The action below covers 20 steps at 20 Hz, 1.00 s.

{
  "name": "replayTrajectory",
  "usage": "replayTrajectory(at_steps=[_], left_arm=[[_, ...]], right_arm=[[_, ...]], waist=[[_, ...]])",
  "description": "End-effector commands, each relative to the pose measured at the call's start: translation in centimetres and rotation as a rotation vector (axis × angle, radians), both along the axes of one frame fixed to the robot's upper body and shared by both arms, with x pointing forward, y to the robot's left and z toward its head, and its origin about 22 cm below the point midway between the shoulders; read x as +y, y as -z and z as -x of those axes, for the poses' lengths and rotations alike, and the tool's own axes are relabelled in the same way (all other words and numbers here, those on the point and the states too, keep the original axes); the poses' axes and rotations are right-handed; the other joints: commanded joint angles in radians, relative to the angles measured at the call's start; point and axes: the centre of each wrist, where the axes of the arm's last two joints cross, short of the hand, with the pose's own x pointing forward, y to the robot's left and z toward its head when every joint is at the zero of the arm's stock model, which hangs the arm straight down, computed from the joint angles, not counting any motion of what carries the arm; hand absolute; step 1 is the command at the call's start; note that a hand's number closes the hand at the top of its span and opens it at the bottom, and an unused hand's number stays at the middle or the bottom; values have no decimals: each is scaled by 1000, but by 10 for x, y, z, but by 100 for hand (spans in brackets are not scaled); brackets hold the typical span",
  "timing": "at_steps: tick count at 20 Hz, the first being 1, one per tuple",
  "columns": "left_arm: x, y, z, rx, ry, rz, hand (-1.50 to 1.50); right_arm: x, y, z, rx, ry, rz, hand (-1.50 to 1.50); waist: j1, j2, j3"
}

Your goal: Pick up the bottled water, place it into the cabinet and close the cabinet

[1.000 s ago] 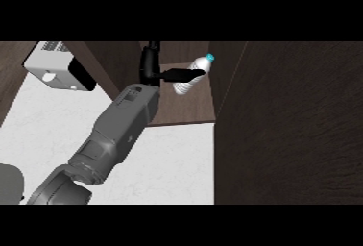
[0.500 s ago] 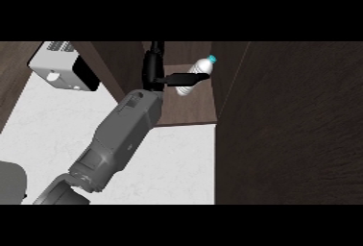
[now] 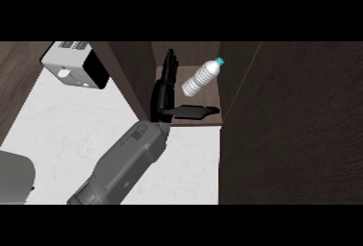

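The bottled water (image 3: 201,78), clear with a blue cap, leans tilted inside the open cabinet (image 3: 210,98), cap toward the upper right. My left hand (image 3: 164,93) is inside the cabinet just left of the bottle. Its fingers point straight into the cabinet and its thumb (image 3: 191,111) sticks out to the right below the bottle. The hand is open and holds nothing; a small gap shows between it and the bottle. My right hand does not show.
The cabinet's dark wooden door (image 3: 291,125) stands open and fills the right side. A white toaster (image 3: 74,65) sits at the upper left on the pale marble counter (image 3: 64,129). A grey object shows at the lower left edge.
My left hand was curled round the bottle; now its fingers are straight and the bottle stands free inside the cabinet. The hand has slid a little down and left of it.
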Motion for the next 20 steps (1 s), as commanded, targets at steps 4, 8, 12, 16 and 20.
replayTrajectory(at_steps=[4, 8, 12, 16, 20], left_arm=[[-9, 17, 72, 6, 54, 97, -150], [-11, 29, 115, 15, 57, 117, -150], [13, 33, 146, 40, 151, 132, 150], [33, 36, 167, 35, 180, 111, 150], [65, 23, 190, 35, 183, 95, 150]], right_arm=[[25, -26, 9, -27, 30, 60, -150], [18, -23, 9, -45, 18, 66, -150], [22, -34, 7, -33, -28, 97, 150], [26, -32, 5, -35, -107, 154, 150], [25, -29, 9, 16, -199, 147, 150]], waist=[[33, -2, 0], [19, 2, 1], [23, 3, 0], [20, 5, 0], [17, 3, 0]])
